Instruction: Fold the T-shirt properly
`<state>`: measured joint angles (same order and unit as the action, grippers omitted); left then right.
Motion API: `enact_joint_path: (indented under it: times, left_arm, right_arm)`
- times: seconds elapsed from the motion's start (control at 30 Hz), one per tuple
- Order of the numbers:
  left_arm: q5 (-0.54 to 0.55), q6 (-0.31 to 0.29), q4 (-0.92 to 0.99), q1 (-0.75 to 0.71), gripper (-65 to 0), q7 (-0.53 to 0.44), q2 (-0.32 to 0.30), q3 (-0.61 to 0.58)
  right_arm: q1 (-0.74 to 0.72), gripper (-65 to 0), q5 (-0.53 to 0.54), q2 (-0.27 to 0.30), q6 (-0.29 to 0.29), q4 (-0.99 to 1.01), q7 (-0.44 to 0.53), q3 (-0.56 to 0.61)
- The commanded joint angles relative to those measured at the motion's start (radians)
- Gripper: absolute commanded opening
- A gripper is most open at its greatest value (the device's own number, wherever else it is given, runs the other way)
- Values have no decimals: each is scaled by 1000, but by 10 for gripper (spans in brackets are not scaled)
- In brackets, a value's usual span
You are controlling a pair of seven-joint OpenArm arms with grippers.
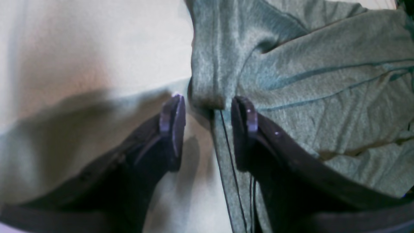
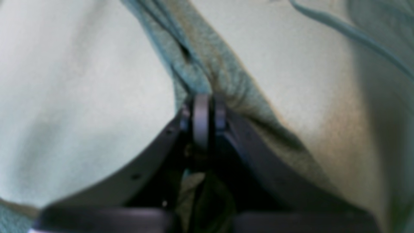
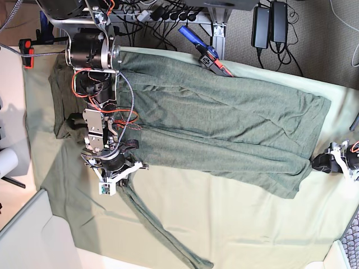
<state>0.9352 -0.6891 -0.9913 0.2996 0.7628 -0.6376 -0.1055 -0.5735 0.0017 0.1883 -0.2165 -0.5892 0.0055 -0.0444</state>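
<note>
The large dark heathered grey-green knit T-shirt (image 3: 224,129) is being kept spread on the pale mint-green cloth-covered counter (image 3: 252,224), a bunched fold being pinched by the closed right tool (image 2: 207,106), while its hemmed edge is being straddled by the parted left tool (image 1: 207,110).

- Looks like a robotics lab or workshop.
- Tabletop (image 3: 235,224) draped in pale green cloth.
- Power strip (image 3: 168,12) with tangled cables along one edge.
- Power bricks (image 3: 269,22) lying on carpeted floor (image 3: 331,50).
- Clamp (image 3: 25,50) fixed at a corner.
</note>
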Motion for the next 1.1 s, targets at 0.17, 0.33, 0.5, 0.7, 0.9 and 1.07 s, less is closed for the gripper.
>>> enact_joint_path:
  times: [0.17,0.33,0.5,0.7,0.9,1.07]
  left_arm:
    - [19,-9,-18,25,-379,-18,-31,7]
    - [19,-9,-18,25,-379,-21,-30,7]
    - [18,-9,-18,25,-379,-25,-30,7]
    - [19,-9,-18,25,-379,-26,-29,7]
    - [19,-9,-18,25,-379,-26,-30,7]
    - [19,-9,-18,25,-379,-35,-28,7]
  right_arm:
    - [97,-650,23,17,-2,-270,-87,0]
    - [273,-650,122,66,-4,-583,-181,0]
    - [442,-650,175,128,-4,-834,-225,0]
    - [607,-650,179,159,-5,-1023,-228,0]
    - [704,-650,178,158,-8,-1088,-227,0]
    - [721,-650,178,158,-8,-1087,-228,0]
